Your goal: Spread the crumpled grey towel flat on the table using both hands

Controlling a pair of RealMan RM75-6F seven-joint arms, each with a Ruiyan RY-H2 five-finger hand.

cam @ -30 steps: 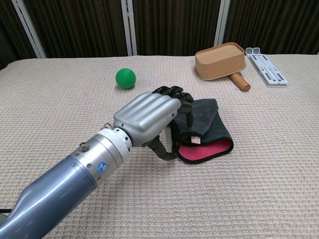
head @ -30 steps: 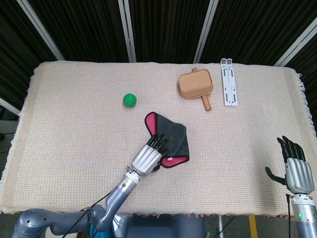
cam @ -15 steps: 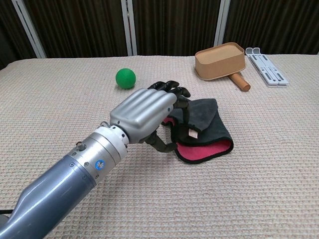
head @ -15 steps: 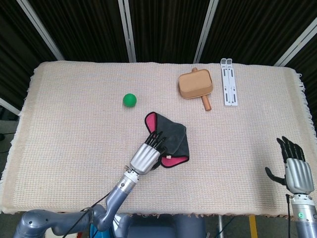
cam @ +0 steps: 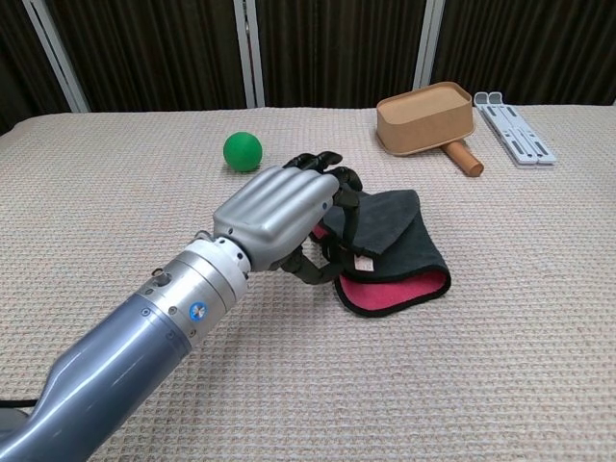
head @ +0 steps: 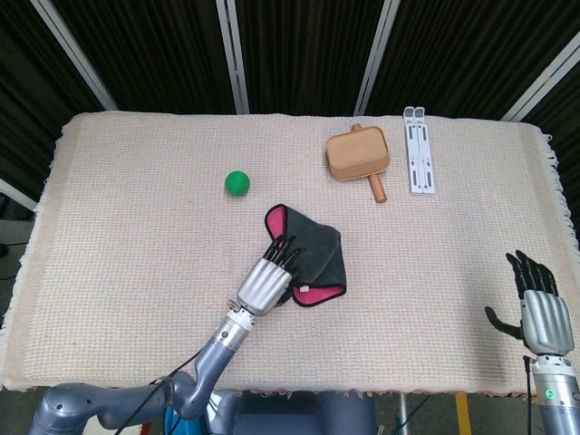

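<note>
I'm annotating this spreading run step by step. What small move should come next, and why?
Probably bring the right hand in toward the grey towel. It hangs open at the table's near right edge, well clear of the towel, which lies folded with pink lining showing; only the left hand has its fingers on the towel's left edge.

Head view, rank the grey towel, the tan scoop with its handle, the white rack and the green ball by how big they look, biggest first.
1. grey towel, partly hidden by the left robot hand
2. tan scoop
3. white rack, long but narrow, so close to the scoop and unsure
4. green ball
</note>
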